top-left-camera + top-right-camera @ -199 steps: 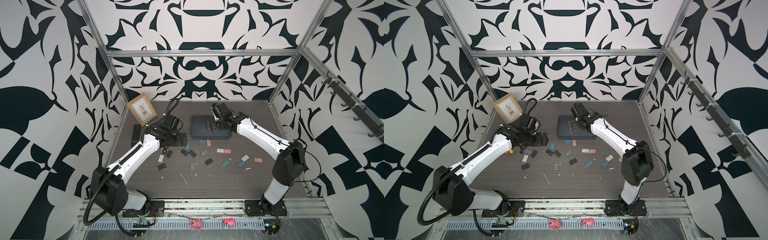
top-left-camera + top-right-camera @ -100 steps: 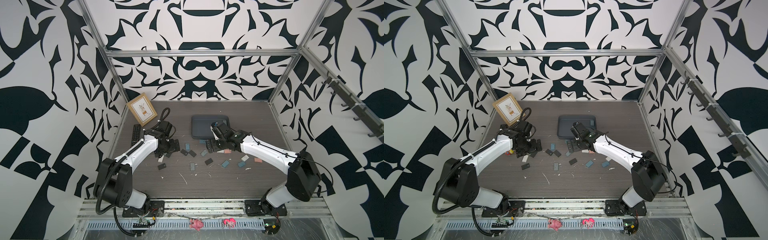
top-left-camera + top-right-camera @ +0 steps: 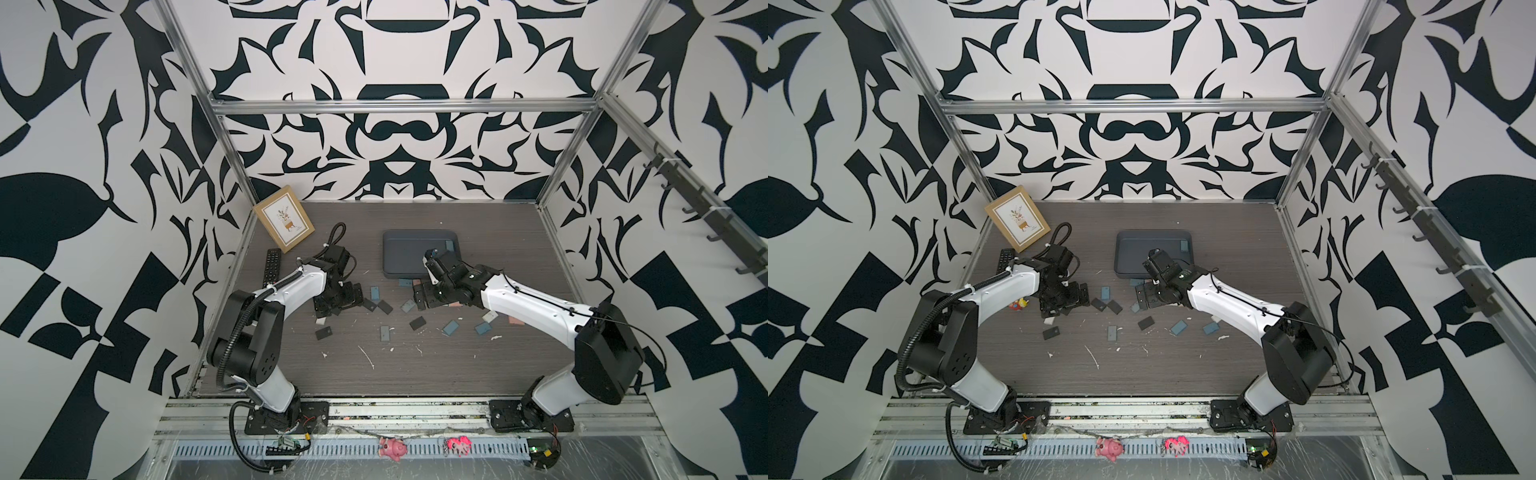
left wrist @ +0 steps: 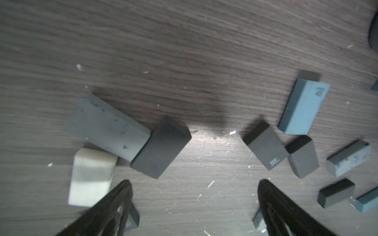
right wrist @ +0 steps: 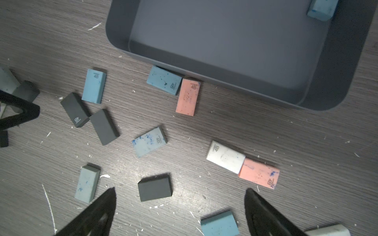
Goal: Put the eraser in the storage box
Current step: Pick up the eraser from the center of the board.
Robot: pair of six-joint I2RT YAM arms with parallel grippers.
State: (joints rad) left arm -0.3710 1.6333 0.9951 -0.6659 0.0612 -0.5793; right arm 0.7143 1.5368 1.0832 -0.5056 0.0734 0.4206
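The storage box [image 3: 399,257] [image 3: 1133,257] [image 5: 225,40] is a shallow dark grey tray at the back middle, with one blue eraser [image 3: 449,245] [image 5: 322,10] in a far corner. Several erasers, blue, dark grey, white and salmon, lie scattered in front of it. My right gripper [image 3: 424,297] [image 5: 180,190] hangs open just before the box's front rim, over a dark eraser [image 5: 154,189] and a blue eraser [image 5: 219,224]. My left gripper [image 3: 338,299] [image 4: 194,181] is open over bare table, next to a dark eraser [image 4: 161,149], a grey-blue eraser [image 4: 106,128] and a white eraser [image 4: 92,175].
A tan picture frame [image 3: 284,224] leans at the back left, with a black remote [image 3: 272,266] in front of it. A small red and yellow toy [image 3: 1017,304] lies beside the left arm. White crumbs dot the table [image 3: 415,374]. Metal posts and patterned walls enclose the table.
My right gripper has come back from over the storage box and down to the erasers in front of it. The left arm has drawn back towards the left-hand erasers.
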